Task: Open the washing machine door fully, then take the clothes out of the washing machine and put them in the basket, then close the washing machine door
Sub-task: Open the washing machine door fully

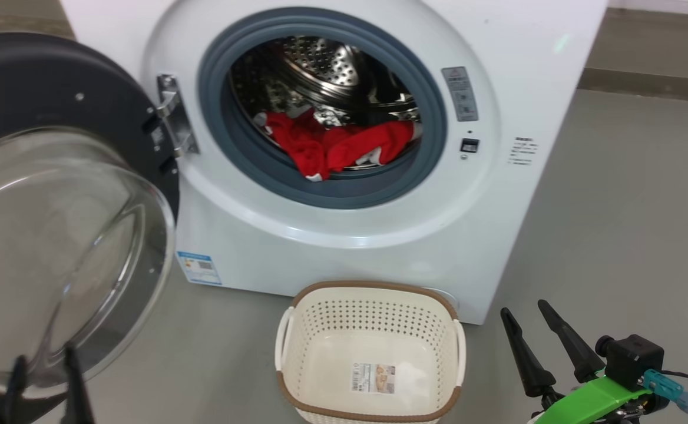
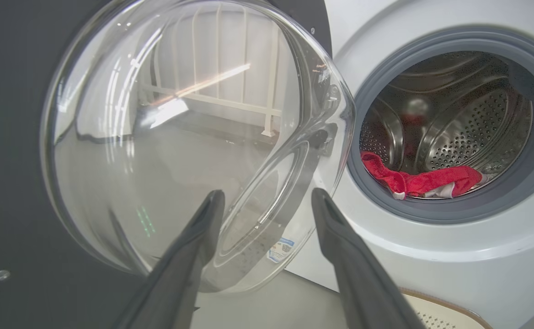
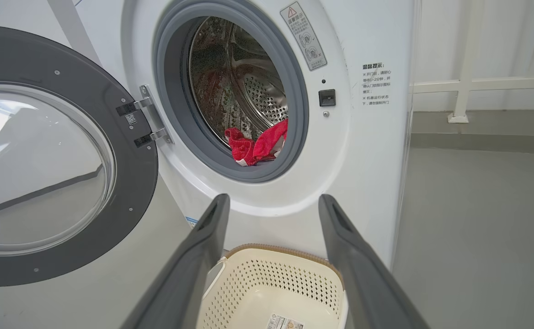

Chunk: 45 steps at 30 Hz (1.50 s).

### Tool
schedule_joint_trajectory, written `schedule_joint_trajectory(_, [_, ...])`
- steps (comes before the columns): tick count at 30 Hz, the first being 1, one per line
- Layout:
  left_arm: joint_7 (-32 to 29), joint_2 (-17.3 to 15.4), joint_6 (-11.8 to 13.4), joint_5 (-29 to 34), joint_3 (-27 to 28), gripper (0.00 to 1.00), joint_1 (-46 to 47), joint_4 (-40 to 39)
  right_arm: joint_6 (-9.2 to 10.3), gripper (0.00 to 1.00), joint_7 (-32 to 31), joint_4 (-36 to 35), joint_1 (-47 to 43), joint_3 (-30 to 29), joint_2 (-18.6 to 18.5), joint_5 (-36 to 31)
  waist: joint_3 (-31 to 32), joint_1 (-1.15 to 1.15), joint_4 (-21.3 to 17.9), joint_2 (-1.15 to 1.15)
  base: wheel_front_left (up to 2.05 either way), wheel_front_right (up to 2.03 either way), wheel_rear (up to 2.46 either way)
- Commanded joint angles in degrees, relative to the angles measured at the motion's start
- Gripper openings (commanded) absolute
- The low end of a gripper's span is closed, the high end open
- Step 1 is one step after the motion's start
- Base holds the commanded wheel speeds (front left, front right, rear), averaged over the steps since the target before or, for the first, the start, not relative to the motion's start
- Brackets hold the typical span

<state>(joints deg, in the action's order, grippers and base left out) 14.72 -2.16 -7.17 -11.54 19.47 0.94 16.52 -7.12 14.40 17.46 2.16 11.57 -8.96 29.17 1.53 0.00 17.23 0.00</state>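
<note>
Head view had the washing machine door (image 1: 55, 118) standing wide open to the left of the washing machine (image 1: 379, 247), which cleared the way to the red clothes (image 1: 332, 147) lying in its drum. The basket (image 1: 373, 291) sat empty just before the machine, handy for the drop. The left gripper (image 1: 43, 356) by the door glass and the right gripper (image 1: 523, 307) off the machine's right corner both had their fingers spread wide and held nothing.

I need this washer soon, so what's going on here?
The robot is unloading the washing machine. The washing machine door stands swung open on the left, with the open left end effector in front of its glass. The red clothes lie in the drum, none yet in the basket on the floor. The right end effector hovers open beside the basket, holding nothing.
</note>
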Motion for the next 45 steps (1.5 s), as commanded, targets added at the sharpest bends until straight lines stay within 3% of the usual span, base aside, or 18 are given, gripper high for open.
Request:
schedule_joint_trajectory(1, [0.28, -0.81, -0.30, -0.57, 0.81, 1.00, 0.57, -1.98, -0.36, 1.00, 0.60, -1.59, 0.17, 0.52, -0.58, 0.31, -0.11, 0.00, -1.57, 0.00, 0.00, 0.00, 0.00])
schedule_joint_trajectory(24, [0.28, -0.91, -0.31, -5.94, -11.63, 1.00, -2.57, -8.38, -0.36, 1.00, 0.60, -3.24, 0.62, -2.98, -1.91, -0.13, -3.90, 0.00, -15.67, 0.00, 0.00, 0.00, 0.00])
schedule_joint_trajectory(45, [0.28, -1.51, -0.32, -8.14, -15.03, 1.00, -1.77, -8.71, -0.36, 1.00, 0.60, -3.82, -0.77, -6.45, -1.53, -0.24, -3.66, 0.00, -18.20, 0.00, 0.00, 0.00, 0.00])
